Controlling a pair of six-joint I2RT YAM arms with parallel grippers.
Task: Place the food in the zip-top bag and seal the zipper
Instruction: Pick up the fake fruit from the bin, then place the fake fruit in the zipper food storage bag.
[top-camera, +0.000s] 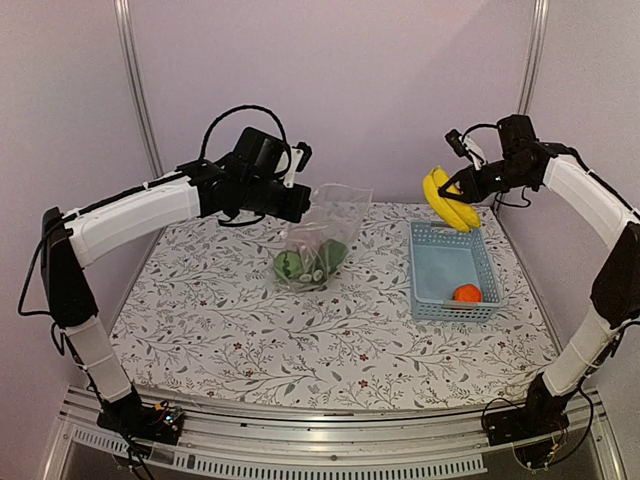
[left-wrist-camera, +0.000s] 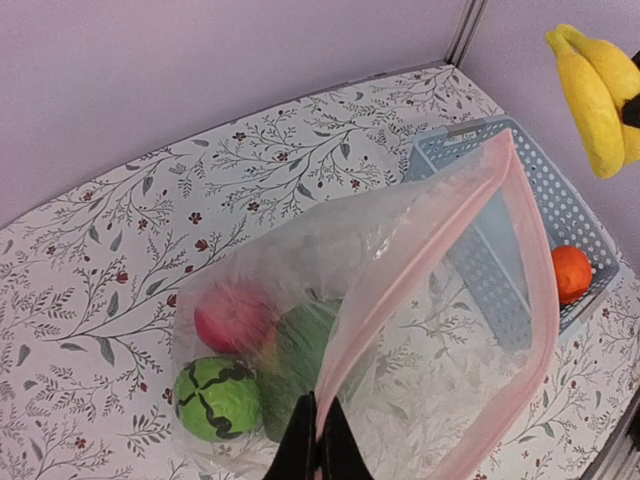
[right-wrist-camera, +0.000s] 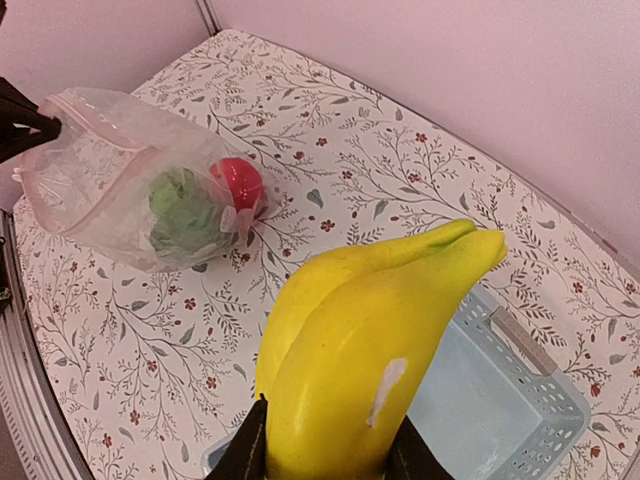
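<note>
The left gripper's (left-wrist-camera: 318, 442) jaws are pressed together on the rim of the bag (left-wrist-camera: 400, 330), pinching it right at the pink zipper (left-wrist-camera: 537, 300) and holding that edge up off the table (top-camera: 220, 320). The mouth gapes wide in the left wrist view. The bottom of the bag rests on the flowered cloth near the middle of the table.

Inside the bag lie a round green fruit (left-wrist-camera: 215, 398), a red apple (left-wrist-camera: 230, 315) and a dark green piece (left-wrist-camera: 305, 345), all bunched at the bottom (the apple looks blurred through the crinkled plastic).

The right gripper's (right-wrist-camera: 325, 460) jaws pinch the bananas (right-wrist-camera: 370, 340) from both sides around the middle. It holds them in the air above the far end of the blue basket (top-camera: 448, 228), well apart from the bag. An orange (top-camera: 466, 293) sits in the basket's near right corner.
</note>
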